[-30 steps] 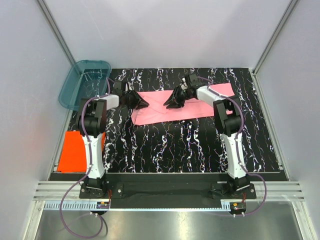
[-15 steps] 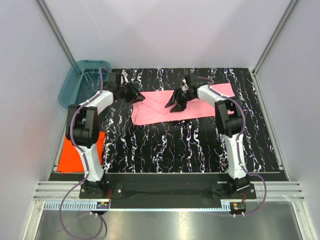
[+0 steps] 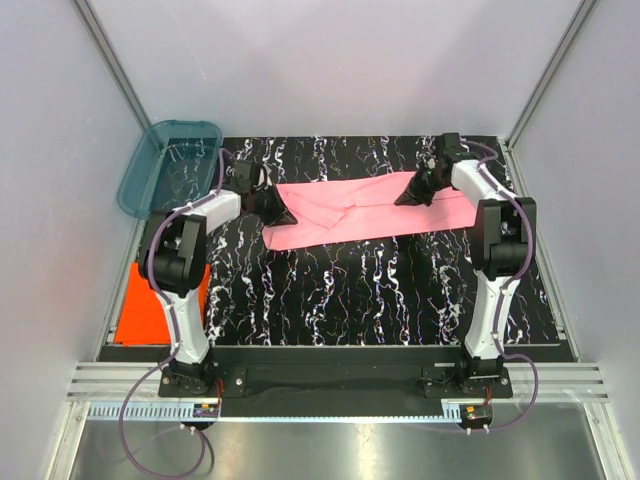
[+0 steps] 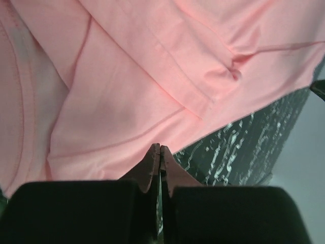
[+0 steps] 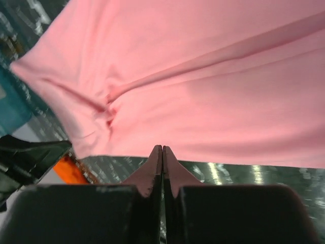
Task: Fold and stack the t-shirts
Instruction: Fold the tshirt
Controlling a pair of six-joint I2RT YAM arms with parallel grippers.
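Since half a second ago, your right end effector [image 3: 408,197] has left the middle of the pink t-shirt [image 3: 340,212] and swung toward 3 o'clock, and it now sits short of the cloth's right end. Your left end effector [image 3: 283,212] has barely shifted and is at the shirt's 9 o'clock end. Both sets of fingers were parted before. Now each pair is pressed together, and the wrist views show the tips empty above the pink cloth [image 4: 127,137]. The shirt lies as a long, creased band across the 12 o'clock part of the worktop [image 3: 350,290]. The orange-red t-shirt [image 3: 145,305] is unchanged at 8 o'clock, and the teal tub [image 3: 150,165] stays at 10 o'clock.
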